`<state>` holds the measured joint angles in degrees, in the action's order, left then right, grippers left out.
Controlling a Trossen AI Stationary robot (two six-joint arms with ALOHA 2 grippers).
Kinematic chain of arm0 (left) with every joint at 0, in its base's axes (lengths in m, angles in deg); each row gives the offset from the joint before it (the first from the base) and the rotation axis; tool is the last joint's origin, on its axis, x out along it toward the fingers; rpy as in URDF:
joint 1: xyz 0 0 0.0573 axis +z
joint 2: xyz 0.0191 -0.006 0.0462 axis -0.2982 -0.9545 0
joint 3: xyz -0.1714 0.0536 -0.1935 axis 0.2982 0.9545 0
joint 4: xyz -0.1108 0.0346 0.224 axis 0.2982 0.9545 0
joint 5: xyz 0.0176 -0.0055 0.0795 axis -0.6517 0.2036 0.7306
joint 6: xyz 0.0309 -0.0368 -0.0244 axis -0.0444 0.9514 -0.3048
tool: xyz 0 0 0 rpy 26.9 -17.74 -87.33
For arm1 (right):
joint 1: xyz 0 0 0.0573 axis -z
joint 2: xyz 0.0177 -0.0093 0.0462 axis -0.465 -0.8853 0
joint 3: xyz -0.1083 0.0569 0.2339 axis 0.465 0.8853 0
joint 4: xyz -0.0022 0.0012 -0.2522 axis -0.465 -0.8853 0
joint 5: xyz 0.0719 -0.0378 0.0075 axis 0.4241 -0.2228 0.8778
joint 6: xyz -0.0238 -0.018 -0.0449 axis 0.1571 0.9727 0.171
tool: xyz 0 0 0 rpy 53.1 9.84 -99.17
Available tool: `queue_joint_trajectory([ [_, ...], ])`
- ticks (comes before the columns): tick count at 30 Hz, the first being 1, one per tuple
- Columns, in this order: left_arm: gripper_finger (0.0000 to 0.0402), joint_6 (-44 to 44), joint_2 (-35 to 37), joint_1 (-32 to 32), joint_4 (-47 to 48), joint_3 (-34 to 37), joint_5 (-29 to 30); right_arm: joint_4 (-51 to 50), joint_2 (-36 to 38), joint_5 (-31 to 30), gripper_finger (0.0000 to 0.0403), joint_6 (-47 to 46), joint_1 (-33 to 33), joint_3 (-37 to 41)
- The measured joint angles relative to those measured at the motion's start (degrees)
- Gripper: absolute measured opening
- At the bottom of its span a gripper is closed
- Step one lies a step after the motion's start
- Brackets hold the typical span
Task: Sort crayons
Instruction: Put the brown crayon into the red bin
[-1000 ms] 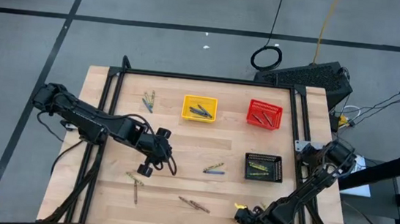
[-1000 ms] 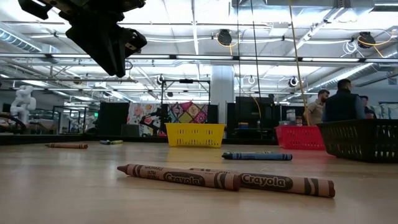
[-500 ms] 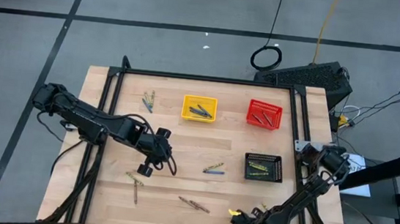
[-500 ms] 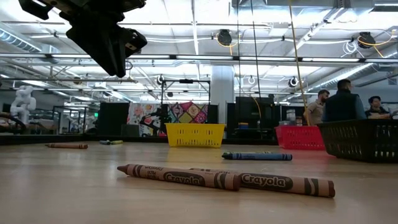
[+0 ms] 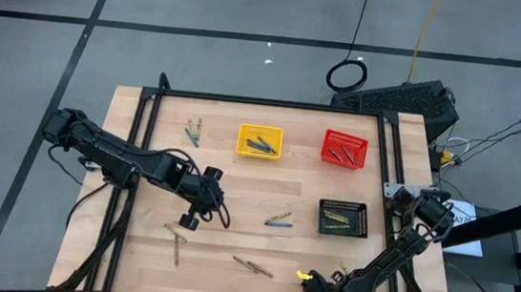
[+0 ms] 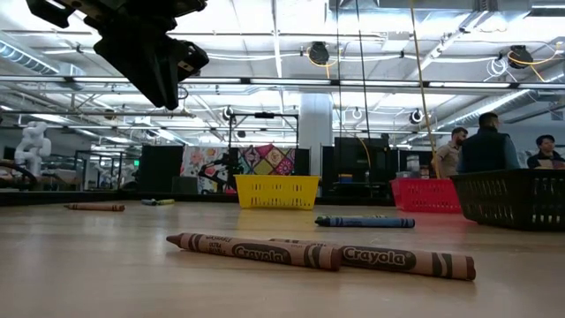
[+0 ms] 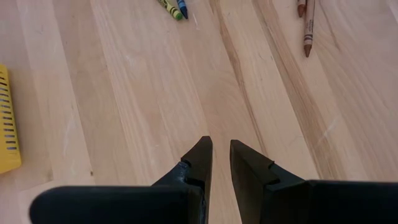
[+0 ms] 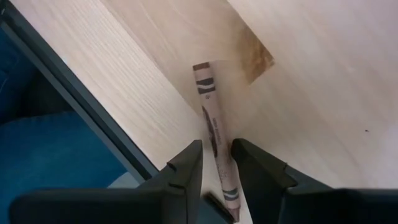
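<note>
At the near edge of the counter (image 5: 135, 249), toward its right corner, you have the right gripper (image 8: 216, 163) low over the wood, its fingers (image 8: 186, 168) narrowly parted with a brown crayon (image 8: 214, 134) lying between them; whether they actually pinch it, you cannot tell from these views. That crayon sits just beside the counter's dark metal edge rail (image 8: 81, 106), which crowds one side of the gripper.

The left gripper (image 7: 221, 155) hangs above bare wood left of centre, fingers (image 7: 198, 158) set to a narrow gap and holding nothing. Near it you find the yellow basket (image 5: 260, 141), a corner of which shows in the left wrist view.

Loose crayons are scattered as follows: a small cluster (image 5: 193, 132) at the far left, beside the yellow basket; a yellow-green and blue pair (image 5: 278, 221) at mid-counter, just left of the black basket (image 5: 343, 217); a yellow-green and a brown one below the left gripper; and a brown pair (image 5: 253, 266) toward the near edge, touching each other in the low view (image 6: 318, 253). The red basket (image 5: 344, 148) stands at the far right. All three baskets already hold crayons.

Beyond the counter, people (image 6: 484, 146) stand in the room behind.
</note>
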<state>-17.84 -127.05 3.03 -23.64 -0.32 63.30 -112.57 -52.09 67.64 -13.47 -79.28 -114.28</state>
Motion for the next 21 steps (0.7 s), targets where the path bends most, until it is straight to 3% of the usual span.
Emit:
queue_joint_trajectory([
  [16,0.0057,0.00,0.00,0.00,-0.02,0.00,0.00,-3.28,0.04,2.53,0.0008,-0.24,1.99,0.12],
  [21,0.0057,0.00,0.00,0.00,0.00,0.00,0.00,-3.52,0.04,2.36,0.0003,-0.20,2.32,0.13],
])
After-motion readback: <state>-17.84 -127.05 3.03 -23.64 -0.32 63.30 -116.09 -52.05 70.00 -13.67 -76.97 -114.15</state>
